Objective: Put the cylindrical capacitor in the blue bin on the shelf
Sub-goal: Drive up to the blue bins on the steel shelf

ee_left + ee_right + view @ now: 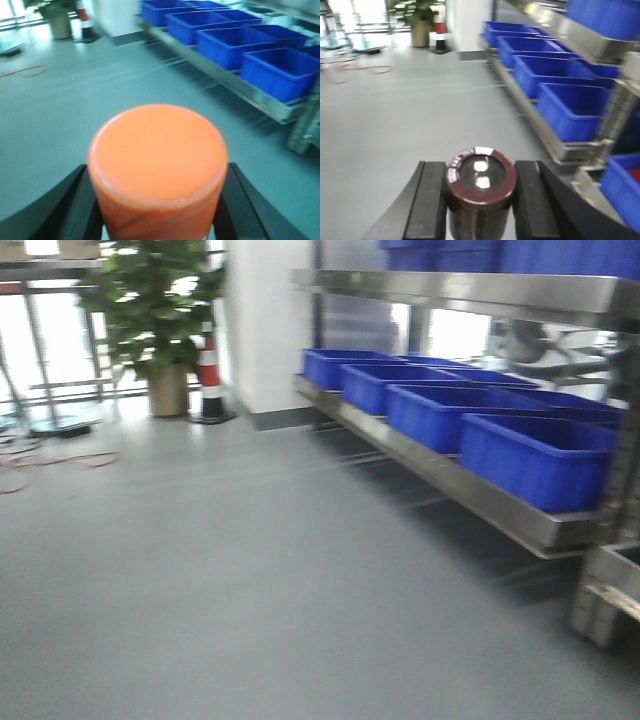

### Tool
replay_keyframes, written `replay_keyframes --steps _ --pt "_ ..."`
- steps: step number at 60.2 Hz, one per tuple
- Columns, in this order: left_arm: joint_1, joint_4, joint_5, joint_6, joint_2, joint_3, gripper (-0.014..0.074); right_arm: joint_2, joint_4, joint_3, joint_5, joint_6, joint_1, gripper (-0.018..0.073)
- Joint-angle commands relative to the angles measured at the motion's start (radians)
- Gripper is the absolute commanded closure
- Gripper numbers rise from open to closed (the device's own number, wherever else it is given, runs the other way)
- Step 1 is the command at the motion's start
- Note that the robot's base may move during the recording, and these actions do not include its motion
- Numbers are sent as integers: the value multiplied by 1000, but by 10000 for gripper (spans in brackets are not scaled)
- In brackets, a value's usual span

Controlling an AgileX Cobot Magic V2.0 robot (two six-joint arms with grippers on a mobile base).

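A potted plant (160, 310) and a striped traffic cone (209, 375) stand at the upper left of the front view. Grey floor (200, 570) fills the middle, and the shelf (450, 295) runs down the right side, with blue bins (535, 460) lined along its lower rail. Every view is blurred.

The left wrist view looks out over the floor, with the shelf at the upper right. At bottom centre the left jaws press against both sides of an upright orange cylinder (157, 160).

The right arm points the same way, with the shelf along the right edge of its view. At bottom centre the right jaws clamp the cylindrical capacitor (481, 182), which is dark brown and upright with two pale terminals on top. It is well apart from the bins.
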Motion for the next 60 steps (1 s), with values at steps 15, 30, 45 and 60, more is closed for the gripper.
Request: replay_keyframes --steps 15,30,45,60 --pt "-6 -3 -15 4 -2 -5 707 0 -2 -7 -22 -3 0 721" --pt "-6 -3 -15 4 -2 -5 707 0 -2 -7 -22 -3 0 721" --pt "-6 -3 -15 4 -2 -5 707 0 -2 -7 -22 -3 0 721" --pt "-6 -3 -15 4 -2 -5 707 0 -2 -7 -22 -3 0 721"
